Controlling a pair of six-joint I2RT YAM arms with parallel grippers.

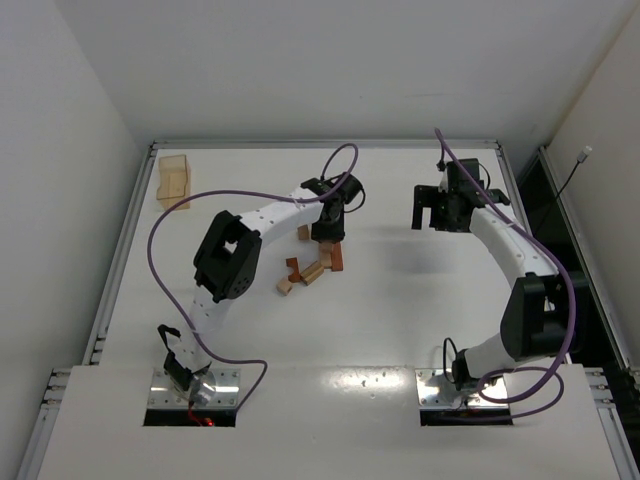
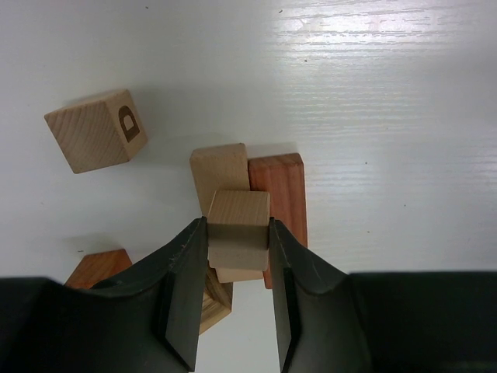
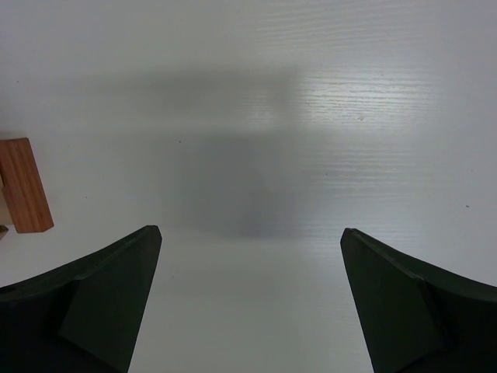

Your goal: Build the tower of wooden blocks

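Note:
My left gripper [image 2: 238, 233] is shut on a light tan wooden cube [image 2: 238, 221], pinched between both fingers. Right under the cube, the wood block tower [image 1: 333, 258] is a tan bar [image 2: 220, 171] and a reddish-brown bar [image 2: 279, 186] lying side by side on the table. Whether the cube touches the tan bar I cannot tell. In the top view the left gripper [image 1: 327, 236] hangs over these bars. My right gripper [image 1: 435, 212] hovers to the right, open, with only bare table between its fingers [image 3: 124, 295].
Loose blocks lie around: a tan cube with a dark mark [image 2: 93, 132], a reddish block [image 2: 97, 268], a striped tan block [image 2: 216, 303] under my left finger, and one more [image 1: 300, 275] left of the bars. A translucent tan box [image 1: 175, 178] stands far left.

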